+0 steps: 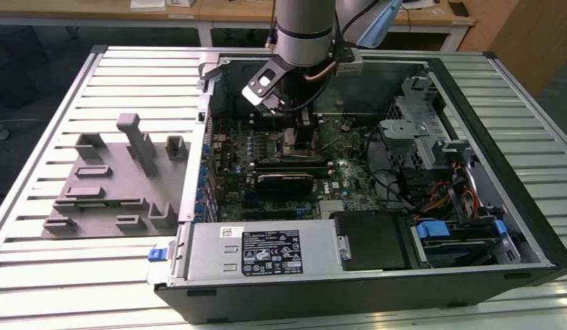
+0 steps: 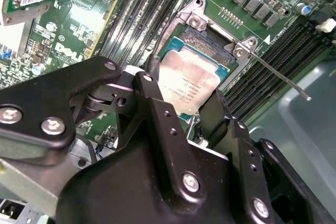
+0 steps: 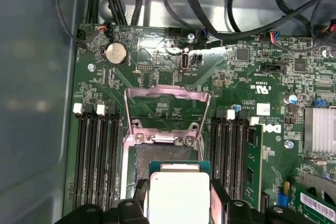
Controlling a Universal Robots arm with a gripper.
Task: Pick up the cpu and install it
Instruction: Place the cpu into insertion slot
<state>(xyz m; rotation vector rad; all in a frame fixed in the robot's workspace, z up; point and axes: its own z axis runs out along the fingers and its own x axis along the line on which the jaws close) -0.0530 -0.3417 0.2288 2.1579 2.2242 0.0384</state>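
One hand (image 2: 184, 94) gripping one cpu (image 2: 191, 80), at one open socket (image 3: 157, 153)

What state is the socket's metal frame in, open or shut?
Open: in the first wrist view the metal frame is swung back off the socket, and the cpu is over the uncovered opening.
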